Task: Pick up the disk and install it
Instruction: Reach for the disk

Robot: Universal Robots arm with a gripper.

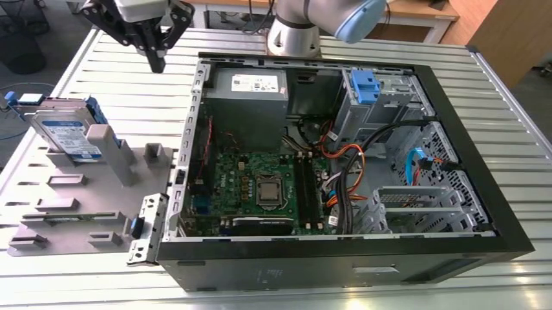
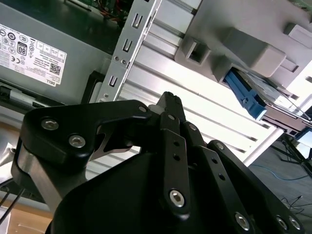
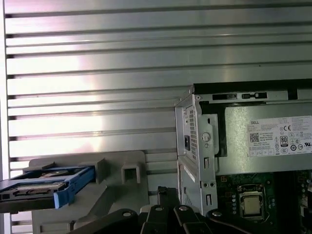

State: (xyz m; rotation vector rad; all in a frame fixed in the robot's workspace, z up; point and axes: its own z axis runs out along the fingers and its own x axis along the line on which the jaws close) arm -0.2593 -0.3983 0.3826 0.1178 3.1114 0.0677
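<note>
Disk and holder come first: the disk (image 1: 64,132) stands tilted on edge in a grey fixture (image 1: 121,161), lower than the pincer (image 1: 157,63) and off toward the exterior view's left, well apart from it. Its blue rail also shows in the first wrist view (image 3: 63,187). The pincer hangs above the bare slatted table (image 1: 112,71) with its fingertips together and nothing between them, so the pick is not yet made. As I judge it, closed fingers coming down on the drive would knock it out of its slot rather than take it. The grey post in front of the disk could also catch a fingertip. Just beside the pincer, toward the exterior view's right, the metal rim of the open computer case (image 1: 196,129) stands up. A low sideways sweep could strike that edge. Past the rim lie the power-supply box (image 1: 250,90) and, farther right, a blue bracket (image 1: 364,87) in the drive bay, crowded by cables. Open room lies over the table between fixture and case, and above both.
</note>
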